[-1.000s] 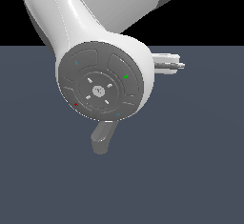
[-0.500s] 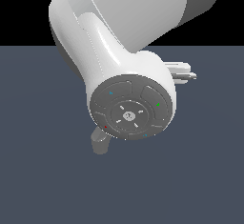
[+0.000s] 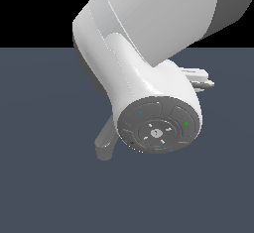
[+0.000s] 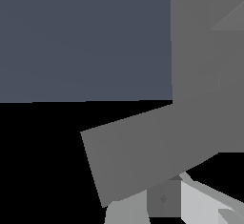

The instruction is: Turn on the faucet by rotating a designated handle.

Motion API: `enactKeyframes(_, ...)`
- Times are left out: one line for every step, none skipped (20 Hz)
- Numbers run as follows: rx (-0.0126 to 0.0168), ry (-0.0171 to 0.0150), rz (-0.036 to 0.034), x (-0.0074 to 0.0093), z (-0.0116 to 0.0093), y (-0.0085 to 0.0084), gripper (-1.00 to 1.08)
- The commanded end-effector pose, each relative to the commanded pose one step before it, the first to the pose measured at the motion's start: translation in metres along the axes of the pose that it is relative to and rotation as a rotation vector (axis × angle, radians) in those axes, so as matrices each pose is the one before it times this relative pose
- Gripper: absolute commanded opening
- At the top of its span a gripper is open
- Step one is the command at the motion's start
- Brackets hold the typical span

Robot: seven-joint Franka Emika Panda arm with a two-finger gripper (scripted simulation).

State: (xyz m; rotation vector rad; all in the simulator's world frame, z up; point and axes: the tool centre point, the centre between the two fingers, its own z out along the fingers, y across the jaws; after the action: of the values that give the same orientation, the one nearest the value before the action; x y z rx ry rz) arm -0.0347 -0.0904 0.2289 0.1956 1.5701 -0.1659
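Note:
Most of the faucet is hidden behind my white arm in the exterior view; only its thick grey spout (image 3: pixel 105 144) sticks out below the arm, on the exterior view's left. The thin handle is hidden there. My gripper (image 3: pixel 200 78) pokes out past the arm on the exterior view's right. In the wrist view, large flat grey faces of the faucet (image 4: pixel 205 46) fill the right part of the frame very close up, with a slanted grey block (image 4: pixel 143 156) across them. I cannot tell whether that block is the handle. My gripper (image 4: pixel 163 207) shows its two fingers apart, with a grey piece between them.
A flat dark blue-grey floor (image 3: pixel 44 187) spreads around the faucet. The round end cap of my arm (image 3: pixel 158 130) faces the exterior camera and blocks the middle of that view.
My arm has swung toward the exterior view's right. It now leaves more of the spout showing.

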Motion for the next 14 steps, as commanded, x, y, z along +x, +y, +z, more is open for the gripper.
enactKeyframes(0.00145,-0.00046,-0.00003,0.00530,0.00029,-0.00242,-1.00)
enactKeyframes(0.00000,0.00000,0.00000,0.00278,0.00016,-0.00083,-1.00)
enactKeyframes(0.00092,-0.00076,0.00002,0.00238,0.00002,-0.00133,-1.00)
enactKeyframes(0.00000,0.00000,0.00000,0.00279,0.00016,-0.00083,-1.00)
enactKeyframes(0.00092,-0.00077,0.00002,0.00238,0.00003,-0.00133,-1.00)
enactKeyframes(0.00000,0.00000,0.00000,0.00279,0.00016,-0.00084,-1.00)
enactKeyframes(0.00092,-0.00077,0.00001,0.00238,0.00003,-0.00133,-1.00)
enactKeyframes(0.00053,-0.00044,0.00001,0.00256,0.00009,-0.00112,-1.00)
enactKeyframes(0.00000,0.00000,0.00000,0.00280,0.00017,-0.00084,-1.00)
enactKeyframes(0.00091,-0.00077,0.00001,0.00239,0.00003,-0.00133,-1.00)
enactKeyframes(0.00000,0.00000,0.00000,0.00281,0.00017,-0.00084,-1.00)
enactKeyframes(0.00091,-0.00078,0.00001,0.00240,0.00004,-0.00133,-1.00)
enactKeyframes(0.00000,0.00000,0.00000,0.00282,0.00017,-0.00084,-1.00)
enactKeyframes(0.00091,-0.00078,0.00000,0.00241,0.00004,-0.00133,-1.00)
